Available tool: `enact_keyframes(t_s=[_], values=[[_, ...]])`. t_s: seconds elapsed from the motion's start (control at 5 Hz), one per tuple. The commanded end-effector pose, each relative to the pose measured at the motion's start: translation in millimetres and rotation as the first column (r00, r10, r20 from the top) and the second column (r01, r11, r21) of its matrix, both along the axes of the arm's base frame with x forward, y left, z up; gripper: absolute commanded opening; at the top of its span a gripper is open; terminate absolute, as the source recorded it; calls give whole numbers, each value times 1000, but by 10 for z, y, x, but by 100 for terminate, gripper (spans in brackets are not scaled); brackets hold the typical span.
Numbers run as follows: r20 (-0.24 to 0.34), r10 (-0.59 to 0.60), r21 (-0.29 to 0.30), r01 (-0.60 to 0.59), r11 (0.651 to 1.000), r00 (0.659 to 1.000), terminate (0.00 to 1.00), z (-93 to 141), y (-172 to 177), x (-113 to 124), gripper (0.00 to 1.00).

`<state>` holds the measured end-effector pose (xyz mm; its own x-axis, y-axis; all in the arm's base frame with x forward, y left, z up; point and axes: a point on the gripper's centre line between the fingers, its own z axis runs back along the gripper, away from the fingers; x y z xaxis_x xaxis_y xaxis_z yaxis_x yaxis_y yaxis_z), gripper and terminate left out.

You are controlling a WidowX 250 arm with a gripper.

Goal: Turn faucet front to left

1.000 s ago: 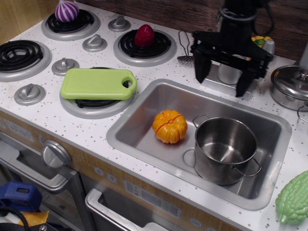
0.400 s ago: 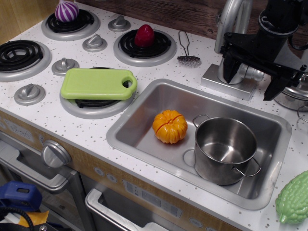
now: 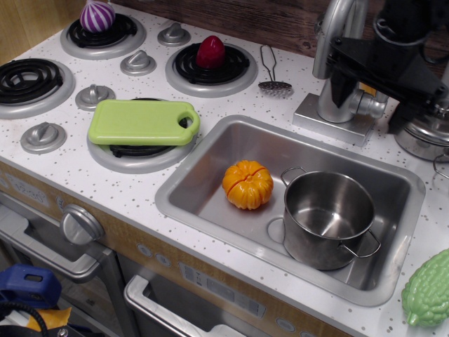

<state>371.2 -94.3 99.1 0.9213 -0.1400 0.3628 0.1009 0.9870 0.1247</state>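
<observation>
The silver-grey faucet (image 3: 332, 67) stands on its square base (image 3: 330, 121) behind the sink, with its stubby lever (image 3: 370, 105) pointing right. The top of its spout runs out of the frame's upper edge. My black gripper (image 3: 370, 111) hangs just right of the column and above the lever. Its jaws are spread wide and hold nothing. One finger (image 3: 339, 84) overlaps the column's right side and the other finger (image 3: 400, 121) is lower to the right. I cannot tell whether a finger touches the faucet.
The steel sink (image 3: 210, 175) holds an orange pumpkin (image 3: 248, 184) and a two-handled pot (image 3: 328, 219). A green cutting board (image 3: 142, 122) lies on a burner. A slotted spoon (image 3: 272, 74), a red vegetable (image 3: 210, 51), a purple onion (image 3: 97, 15), a lidded pot (image 3: 424, 133) and a green gourd (image 3: 428, 289) are around.
The gripper has moved right from in front of the faucet's column and then risen a little, uncovering the column and the lever. The jaws stay open.
</observation>
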Motion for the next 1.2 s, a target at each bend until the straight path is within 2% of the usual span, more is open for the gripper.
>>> enact_keyframes(t_s=[0.0, 0.4, 1.0], values=[[73, -51, -3, 51, 999, 996, 0, 227, 181, 79, 100], [75, -111, 8, 111, 994, 991, 0, 306, 488, 155, 100], [73, -185, 14, 185, 983, 980, 0, 342, 830, 409, 100]])
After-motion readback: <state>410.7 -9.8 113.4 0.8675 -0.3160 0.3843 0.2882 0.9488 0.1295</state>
